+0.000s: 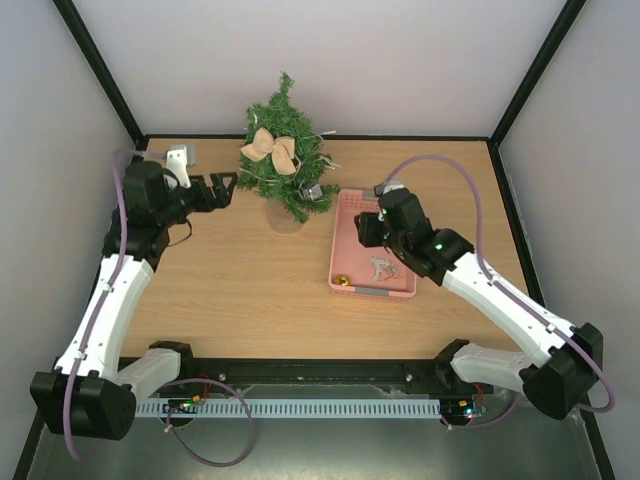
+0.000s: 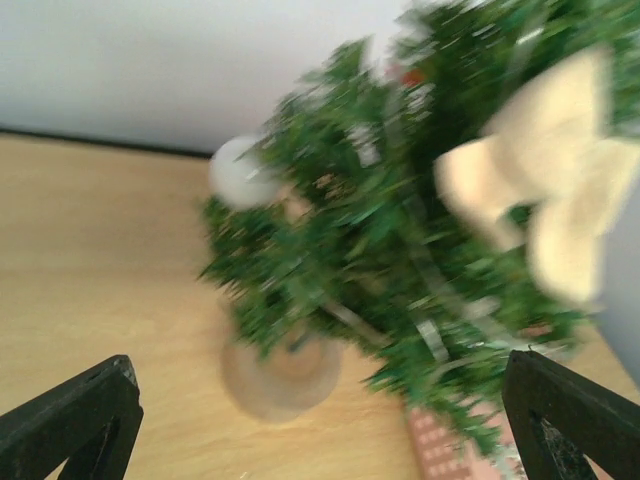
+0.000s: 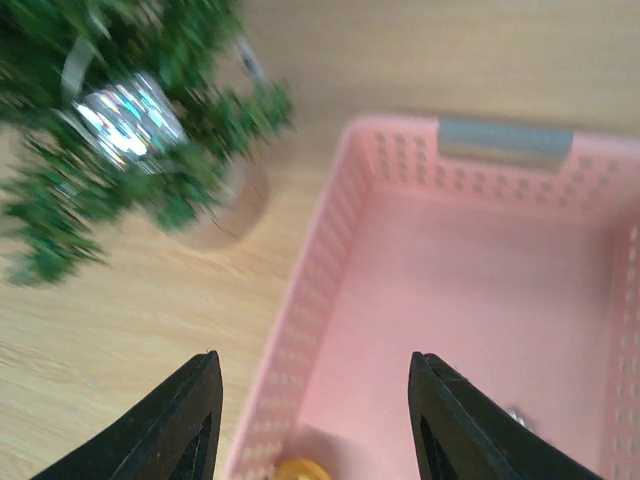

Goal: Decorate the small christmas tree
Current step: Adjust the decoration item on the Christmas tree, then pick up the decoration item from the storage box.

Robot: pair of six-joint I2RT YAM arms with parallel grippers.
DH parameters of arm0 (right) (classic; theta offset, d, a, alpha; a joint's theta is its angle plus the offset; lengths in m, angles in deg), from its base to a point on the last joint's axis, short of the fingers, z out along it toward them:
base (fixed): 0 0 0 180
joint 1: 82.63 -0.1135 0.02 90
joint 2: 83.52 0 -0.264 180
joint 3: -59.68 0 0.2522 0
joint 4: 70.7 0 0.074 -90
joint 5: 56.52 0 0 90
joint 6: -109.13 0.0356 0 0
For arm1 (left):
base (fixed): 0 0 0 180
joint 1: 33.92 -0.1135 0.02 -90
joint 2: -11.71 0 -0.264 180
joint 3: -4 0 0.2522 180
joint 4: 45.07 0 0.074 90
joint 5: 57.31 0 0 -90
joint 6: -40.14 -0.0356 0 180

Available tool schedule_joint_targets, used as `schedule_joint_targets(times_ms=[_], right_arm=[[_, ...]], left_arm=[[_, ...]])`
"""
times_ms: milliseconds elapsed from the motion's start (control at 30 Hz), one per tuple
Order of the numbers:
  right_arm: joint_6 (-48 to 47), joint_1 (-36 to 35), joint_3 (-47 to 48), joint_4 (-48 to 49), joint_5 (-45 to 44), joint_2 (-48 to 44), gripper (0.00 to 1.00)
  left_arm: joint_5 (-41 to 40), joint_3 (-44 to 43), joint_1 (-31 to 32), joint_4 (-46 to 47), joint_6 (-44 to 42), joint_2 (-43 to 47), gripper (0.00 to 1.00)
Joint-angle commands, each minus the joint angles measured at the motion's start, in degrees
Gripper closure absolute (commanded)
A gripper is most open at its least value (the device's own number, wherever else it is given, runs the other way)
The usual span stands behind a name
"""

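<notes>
Roughly at 12 o'clock on the table (image 1: 230, 290), close to the back edge, the small christmas tree (image 1: 283, 175) stands upright on its small round clear base (image 1: 284, 217). A cream bow (image 1: 271, 150) already sits high on it and a shiny silver ornament (image 1: 313, 190) hangs low at its 4 o'clock side.

At the tree's 9 o'clock, the left tool (image 1: 215, 190) hovers just beside the branches, spread wide with nothing between its fingers. The right tool (image 1: 368, 228) hangs over the far end of the pink basket (image 1: 337, 250), which lies at 4 o'clock from the tree. It too is parted and empty. A gold ball (image 1: 342, 281) and a silvery piece (image 1: 382, 266) lie in the basket's near half.

The tree looks light and top-heavy, so a sideways push would likely tip it. Its bristly branches should bend and spring back, giving poor purchase. The firmest hold is probably low on the trunk, just above the base, which would leave the outer branch tips free for hanging the remaining pieces.
</notes>
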Motion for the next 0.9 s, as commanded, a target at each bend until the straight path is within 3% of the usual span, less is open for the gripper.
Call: schedule_joint_targets(times_ms=[0,200,467,700,867], right_arm=[[3.2,0.3,-4.0,-4.7,-2.3,2.4,0.51],[-0.5,3.0,-4.4,-7.3,-0.9,9.6,0.53],[-7.4,5.6,-1.1,-11.4,0.0,18.4,0.59],[-2.6,5.7,-7.1,-0.4,20.7,19.3,0.66],[-2.7,5.6,-9.4,1.3,28.4,20.3,0.5]], left_arm=[[-6.2,7.0,-2.3,0.6,2.0,2.6,0.0],[2.5,17.3,-3.8,5.4,4.1,4.4,0.0],[6.4,21.2,-3.5,6.8,2.5,5.9,0.0],[9.4,26.2,-3.5,10.6,5.3,4.6,0.0],[8.1,25.8,-3.6,9.9,4.6,4.2,0.0]])
